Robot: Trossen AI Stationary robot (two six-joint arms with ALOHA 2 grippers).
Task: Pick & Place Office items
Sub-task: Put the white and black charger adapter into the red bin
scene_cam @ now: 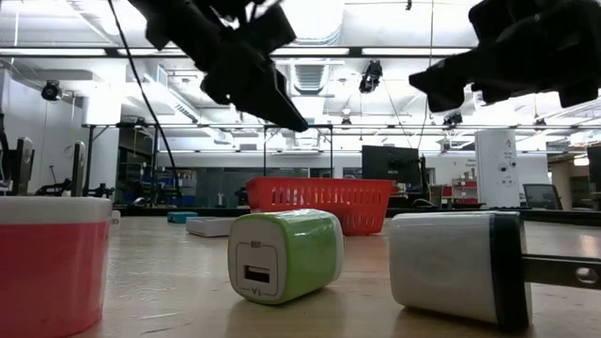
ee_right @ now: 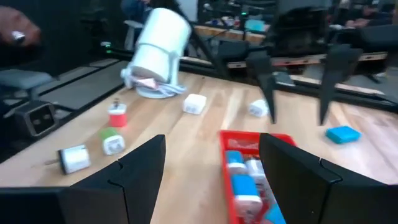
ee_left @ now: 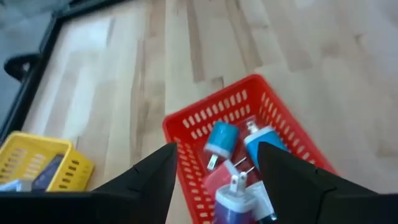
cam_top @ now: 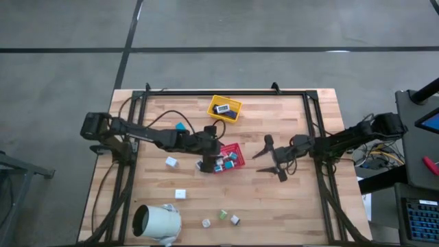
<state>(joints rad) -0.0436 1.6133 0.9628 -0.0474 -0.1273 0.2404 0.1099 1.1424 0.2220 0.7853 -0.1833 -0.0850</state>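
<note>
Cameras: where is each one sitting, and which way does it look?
High view: above the table, looking straight down; both dark arms show, left gripper over the red slotted plastic basket, right gripper beside it.
Low view: at tabletop height, looking level past a green charger cube; both arms hang from above.
Left wrist view: on the left arm, looking down into the basket; its open fingers show.
Right wrist view: on the right arm, looking across the table; its open fingers show.
Shared: every view sees the red basket.
</note>
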